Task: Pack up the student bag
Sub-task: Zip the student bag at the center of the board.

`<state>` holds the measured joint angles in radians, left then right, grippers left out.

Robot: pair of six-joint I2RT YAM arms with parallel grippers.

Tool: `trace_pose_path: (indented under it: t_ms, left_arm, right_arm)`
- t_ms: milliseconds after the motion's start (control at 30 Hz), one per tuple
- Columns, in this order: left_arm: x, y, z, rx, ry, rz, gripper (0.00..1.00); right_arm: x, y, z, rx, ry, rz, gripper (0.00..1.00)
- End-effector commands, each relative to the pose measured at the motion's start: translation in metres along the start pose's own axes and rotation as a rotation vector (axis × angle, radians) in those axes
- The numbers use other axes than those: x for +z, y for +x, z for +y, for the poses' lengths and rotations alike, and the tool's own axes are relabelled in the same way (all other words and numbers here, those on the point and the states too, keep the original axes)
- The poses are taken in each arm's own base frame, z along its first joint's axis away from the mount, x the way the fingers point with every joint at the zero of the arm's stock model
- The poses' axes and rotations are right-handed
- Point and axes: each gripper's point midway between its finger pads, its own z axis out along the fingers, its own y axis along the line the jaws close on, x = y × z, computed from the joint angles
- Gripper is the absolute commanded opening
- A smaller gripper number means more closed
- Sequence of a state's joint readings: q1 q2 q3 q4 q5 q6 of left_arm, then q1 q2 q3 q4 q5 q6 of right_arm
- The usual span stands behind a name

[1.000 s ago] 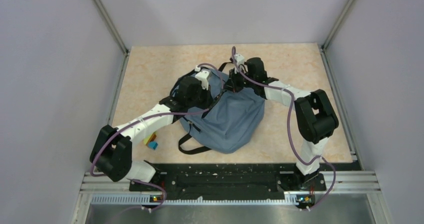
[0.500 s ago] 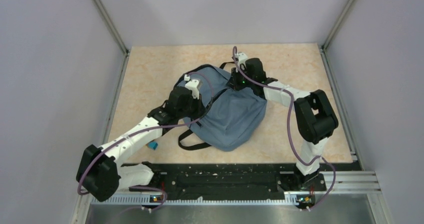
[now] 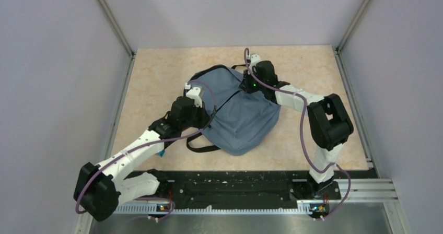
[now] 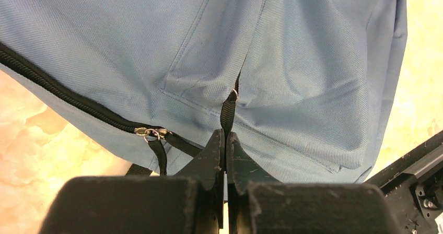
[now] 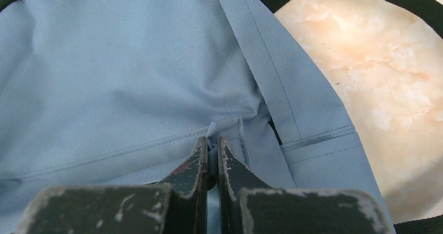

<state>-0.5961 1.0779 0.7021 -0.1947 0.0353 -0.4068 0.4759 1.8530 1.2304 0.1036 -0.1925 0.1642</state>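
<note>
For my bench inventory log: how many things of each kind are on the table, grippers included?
Backpacks: 1, the student bag
Grippers: 2, the left gripper and the right gripper, each shut on the bag
Small items: 2, a teal object and a yellow one, mostly hidden by the left arm
Total: 5
</note>
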Motion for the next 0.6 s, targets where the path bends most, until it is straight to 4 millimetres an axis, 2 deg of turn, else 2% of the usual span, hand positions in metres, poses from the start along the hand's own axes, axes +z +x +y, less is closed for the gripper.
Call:
trace_pose_path:
  t_ms: [0,133,267,400,467,567]
  left_arm:
    - [0.001,0.003,0.003,-0.004,-0.02,0.018,0.0]
    - [0.016,-0.016,-0.005,0.045,-0.002,0.027,0.0]
    - [0.034,-0.032,-0.004,0.079,-0.001,0.039,0.0]
    - [0.043,-0.037,0.005,0.062,0.006,0.044,0.0]
    - [0.043,-0.034,0.014,0.037,0.003,0.051,0.0]
    - [0.042,-0.028,0.027,0.009,-0.003,0.056,0.0]
  right_arm:
    - [-0.016,-0.046,-0.066,0.004,0.283,-0.146,0.0]
    - [-0.028,-0.044,-0.098,0.046,0.37,-0.145,0.0]
    - [-0.043,-0.037,-0.129,0.071,0.448,-0.142,0.0]
    - [-0.053,-0.031,-0.153,0.075,0.52,-0.124,0.0]
    - [-0.056,-0.027,-0.163,0.081,0.547,-0.117,0.0]
    - [-0.056,-0.025,-0.168,0.085,0.556,-0.126,0.0]
